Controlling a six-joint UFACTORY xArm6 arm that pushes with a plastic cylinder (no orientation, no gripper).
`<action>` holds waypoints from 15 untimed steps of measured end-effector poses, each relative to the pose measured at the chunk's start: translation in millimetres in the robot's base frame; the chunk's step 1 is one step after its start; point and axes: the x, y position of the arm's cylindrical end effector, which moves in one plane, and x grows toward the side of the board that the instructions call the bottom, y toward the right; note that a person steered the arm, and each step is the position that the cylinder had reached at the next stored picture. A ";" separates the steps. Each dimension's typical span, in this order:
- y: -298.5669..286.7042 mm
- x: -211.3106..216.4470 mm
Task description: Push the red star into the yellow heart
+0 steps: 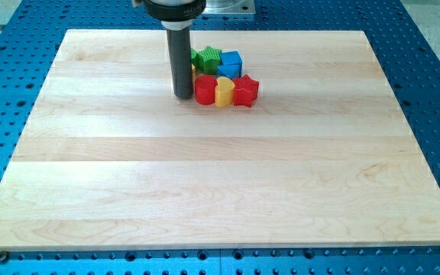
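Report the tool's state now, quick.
No jaws, holding nothing: my tip rests on the board just left of the red round block, apart from the red star and yellow heart.

My rod (182,61) is dark, almost black, down to my tip (182,96). Beside it cluster a red block (205,89), a yellow heart (224,91), a red star (246,90), a blue cube (230,64) and a green star (207,57). The board (220,176) beneath is pale wood in lengthwise strips, lying on a blue table (434,76) patterned with rows of small holes.
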 end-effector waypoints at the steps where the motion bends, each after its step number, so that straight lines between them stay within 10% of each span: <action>1: -12.8 1.6; 3: 88.1 93.4; 4: 166.4 57.4; 8: 160.7 -3.4; 15: 79.6 34.9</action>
